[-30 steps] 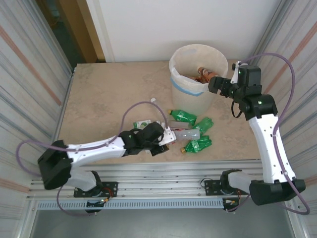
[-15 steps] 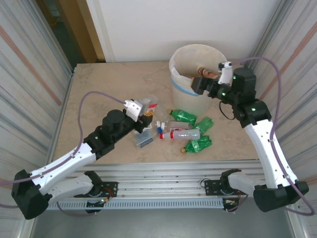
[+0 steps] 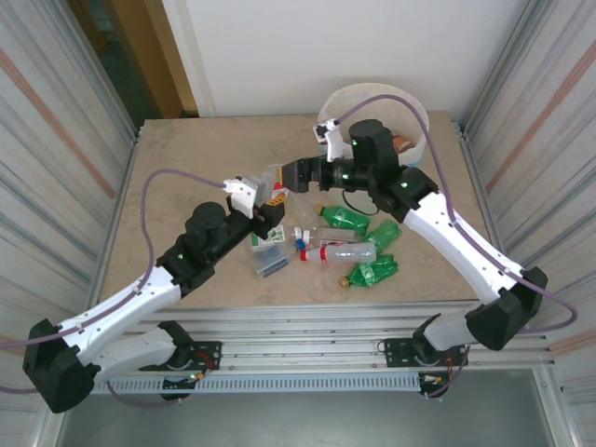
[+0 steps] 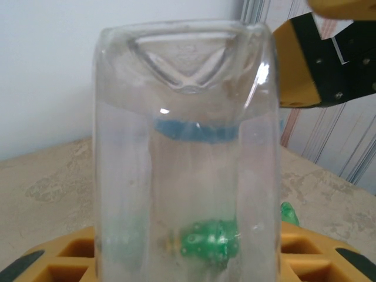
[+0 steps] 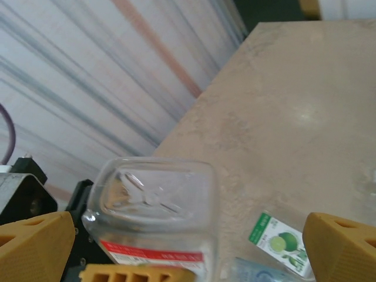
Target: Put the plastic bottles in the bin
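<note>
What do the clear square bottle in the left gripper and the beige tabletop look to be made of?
Clear square-based bottle: probably thin transparent plastic, glossy; the background shows through its walls and highlights glint on its moulded base. Beige mottled tabletop: smooth, faint sheen, marble-like veining; stone or a printed laminate, the look leaves that open.

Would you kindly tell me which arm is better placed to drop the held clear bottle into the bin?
Right, I'd judge. The open right fingers flank the base of the clear bottle that the left fingers hold aloft, and the right arm is nearer the bin.
</note>
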Action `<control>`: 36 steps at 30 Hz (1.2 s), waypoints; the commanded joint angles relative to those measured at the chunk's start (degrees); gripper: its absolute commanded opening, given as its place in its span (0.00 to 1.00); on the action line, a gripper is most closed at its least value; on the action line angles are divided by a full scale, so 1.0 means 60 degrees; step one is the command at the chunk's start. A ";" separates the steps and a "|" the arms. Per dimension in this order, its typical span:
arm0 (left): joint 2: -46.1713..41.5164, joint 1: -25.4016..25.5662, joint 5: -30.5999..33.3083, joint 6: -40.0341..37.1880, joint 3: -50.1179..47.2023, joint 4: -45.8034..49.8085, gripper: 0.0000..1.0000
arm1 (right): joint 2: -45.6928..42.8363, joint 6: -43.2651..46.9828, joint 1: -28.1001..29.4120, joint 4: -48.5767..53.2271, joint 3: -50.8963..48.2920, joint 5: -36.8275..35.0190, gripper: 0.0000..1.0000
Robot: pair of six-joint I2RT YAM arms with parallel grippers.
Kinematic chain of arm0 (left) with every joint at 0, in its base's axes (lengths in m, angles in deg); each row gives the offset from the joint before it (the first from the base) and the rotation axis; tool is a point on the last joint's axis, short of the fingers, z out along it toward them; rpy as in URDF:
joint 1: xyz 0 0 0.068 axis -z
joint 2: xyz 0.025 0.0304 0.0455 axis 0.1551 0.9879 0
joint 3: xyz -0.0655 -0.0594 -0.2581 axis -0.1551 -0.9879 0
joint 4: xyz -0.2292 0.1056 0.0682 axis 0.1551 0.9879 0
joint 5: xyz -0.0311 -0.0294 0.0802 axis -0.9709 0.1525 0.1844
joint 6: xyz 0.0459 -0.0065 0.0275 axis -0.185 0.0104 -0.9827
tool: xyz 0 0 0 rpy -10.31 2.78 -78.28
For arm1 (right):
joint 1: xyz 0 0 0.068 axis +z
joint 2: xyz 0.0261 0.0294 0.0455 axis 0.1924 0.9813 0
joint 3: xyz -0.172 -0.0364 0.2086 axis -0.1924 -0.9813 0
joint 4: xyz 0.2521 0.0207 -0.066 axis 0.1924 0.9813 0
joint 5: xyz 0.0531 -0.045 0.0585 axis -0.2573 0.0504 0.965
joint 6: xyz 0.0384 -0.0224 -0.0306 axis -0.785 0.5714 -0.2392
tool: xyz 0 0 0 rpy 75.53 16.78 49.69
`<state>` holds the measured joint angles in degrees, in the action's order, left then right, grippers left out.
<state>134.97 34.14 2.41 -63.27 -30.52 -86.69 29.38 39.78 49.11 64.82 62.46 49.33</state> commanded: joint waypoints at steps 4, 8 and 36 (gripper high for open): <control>-0.0093 -0.0125 0.0031 0.0154 0.0123 -0.0681 0.27 | 0.0607 -0.0125 0.0424 -0.0431 0.0543 0.0554 0.98; -0.0060 -0.0120 -0.0103 0.0154 0.0134 -0.0812 0.27 | 0.0948 -0.0251 0.0559 -0.0493 0.0578 0.0758 0.99; -0.1618 -0.0118 -0.0524 0.0503 -0.0734 -0.0326 0.99 | 0.1178 0.0254 -0.0132 0.0624 0.1835 0.0010 0.36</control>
<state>128.61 33.49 -0.65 -61.17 -33.54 -89.23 36.72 38.82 49.29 66.94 69.87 50.71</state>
